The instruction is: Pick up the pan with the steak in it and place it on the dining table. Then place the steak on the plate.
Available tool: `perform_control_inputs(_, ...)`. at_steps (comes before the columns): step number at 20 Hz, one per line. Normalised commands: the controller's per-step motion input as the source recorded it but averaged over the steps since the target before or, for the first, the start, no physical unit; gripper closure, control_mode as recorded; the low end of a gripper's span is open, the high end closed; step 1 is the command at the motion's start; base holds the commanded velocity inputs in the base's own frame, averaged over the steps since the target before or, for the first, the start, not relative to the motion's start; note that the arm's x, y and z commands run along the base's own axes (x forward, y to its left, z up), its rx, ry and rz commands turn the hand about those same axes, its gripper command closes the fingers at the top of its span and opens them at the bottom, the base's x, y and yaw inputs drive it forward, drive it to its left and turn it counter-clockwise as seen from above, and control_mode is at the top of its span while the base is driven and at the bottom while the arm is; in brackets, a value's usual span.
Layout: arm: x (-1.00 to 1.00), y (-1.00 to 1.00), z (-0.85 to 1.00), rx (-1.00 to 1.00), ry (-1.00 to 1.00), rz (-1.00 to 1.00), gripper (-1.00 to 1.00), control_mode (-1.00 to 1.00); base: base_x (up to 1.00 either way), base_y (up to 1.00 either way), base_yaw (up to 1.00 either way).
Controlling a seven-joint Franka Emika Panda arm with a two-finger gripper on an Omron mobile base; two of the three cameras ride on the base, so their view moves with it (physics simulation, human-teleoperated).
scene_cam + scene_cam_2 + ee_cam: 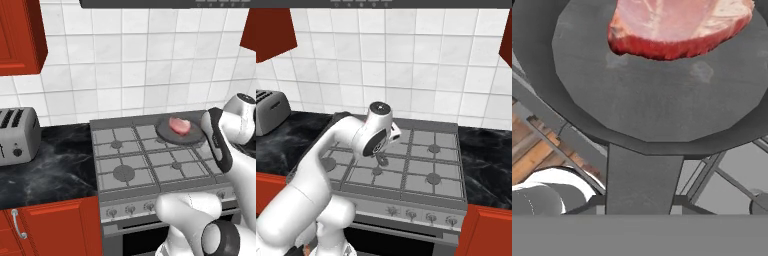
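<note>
Left base view showed the pan (181, 133) held up in the air above the stove (125, 165), close to the tiled wall (125, 65) behind it. Open grate lay to its left and front; a black marble counter (55, 160) adjoined the stove's left edge, with a toaster (17, 136) standing at its far left. Red cabinets (20, 35) hung above, well clear of the pan. The arm's forearm crossed the pan's right side.

Hand view showed the gripper (643, 202) at the pan's handle (643, 175), the flat dark handle running down between the two finger tips; the jaws stood narrow, closed on the handle. The pan was round, shallow and dark grey. The steak (677, 25) lay inside it toward the side away from the handle, pink-red with paler streaks and a darker red edge.
</note>
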Motion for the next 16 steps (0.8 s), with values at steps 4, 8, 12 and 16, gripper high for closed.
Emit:
perform_control_inputs(4, -0.56, 0.31, 0.18, 0.0, 0.05, 0.23, 1.0, -1.0, 0.0, 0.0, 0.0)
perform_control_inputs(8, -0.52, 0.43, 0.2, 0.0, 0.07, 0.21, 1.0, -1.0, 0.0, 0.0, 0.0)
perform_control_inputs(12, -0.39, 0.63, 0.06, 0.01, 0.13, 0.2, 1.0, -1.0, 0.0, 0.0, 0.0)
perform_control_inputs(16, -0.4, 0.4, 0.0, 0.14, 0.14, 0.19, 1.0, -1.0, 0.0, 0.0, 0.0)
